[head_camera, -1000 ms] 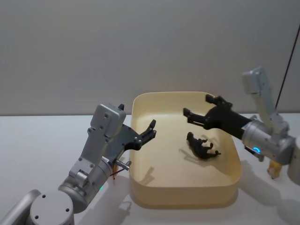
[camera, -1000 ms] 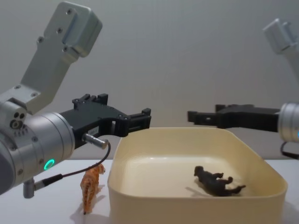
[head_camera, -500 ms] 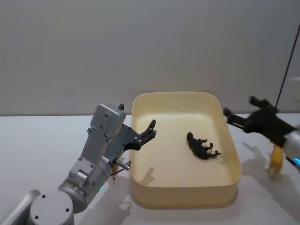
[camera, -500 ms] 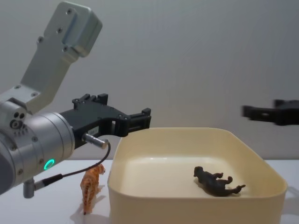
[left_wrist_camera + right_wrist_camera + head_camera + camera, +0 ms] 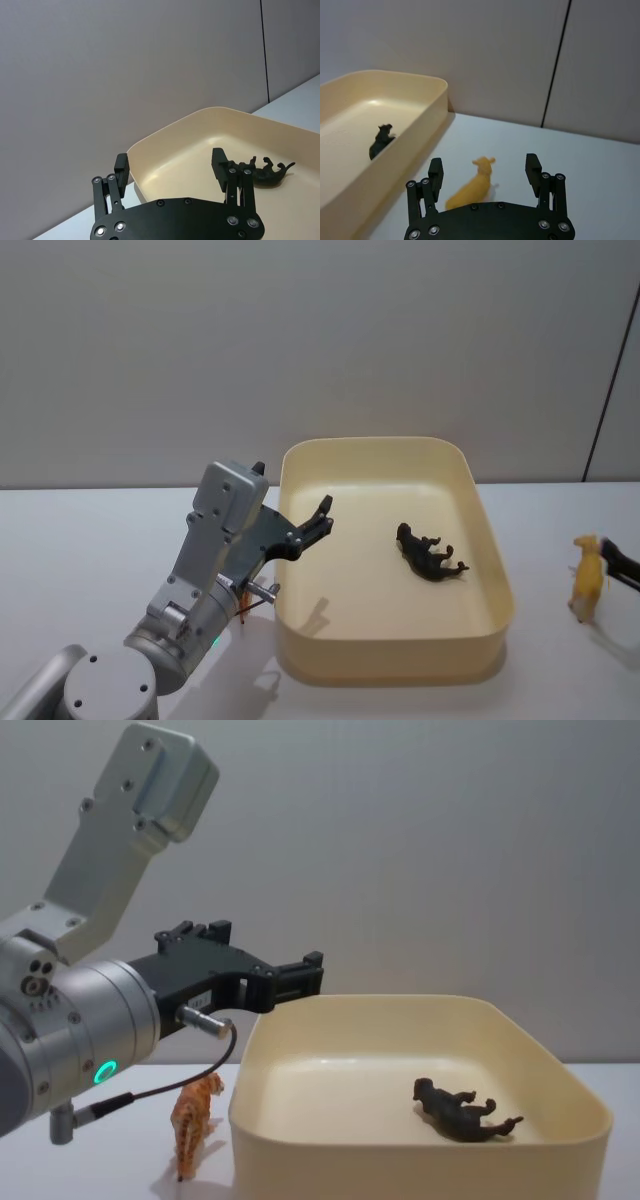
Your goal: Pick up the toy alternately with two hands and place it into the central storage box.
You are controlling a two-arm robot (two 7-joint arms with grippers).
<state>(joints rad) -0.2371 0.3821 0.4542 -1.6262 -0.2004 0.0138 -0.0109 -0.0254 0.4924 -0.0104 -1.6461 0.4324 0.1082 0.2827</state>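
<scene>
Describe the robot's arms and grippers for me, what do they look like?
The left arm is silver-grey, a round drum with a boxy link above, a glowing green ring light and a thin dark cable. The left gripper and right gripper are black, angular, with flat fingers and silver bolts.

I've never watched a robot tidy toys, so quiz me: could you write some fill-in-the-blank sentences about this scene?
1. The storage box contains exactly ____ toy, a dark animal.
2. The orange striped toy stands on the robot's ____ side of the box.
3. The right gripper, near the yellow toy, has its fingers ____.
4. The left gripper grips ____.
Missing words: one; left; open; nothing.
</scene>
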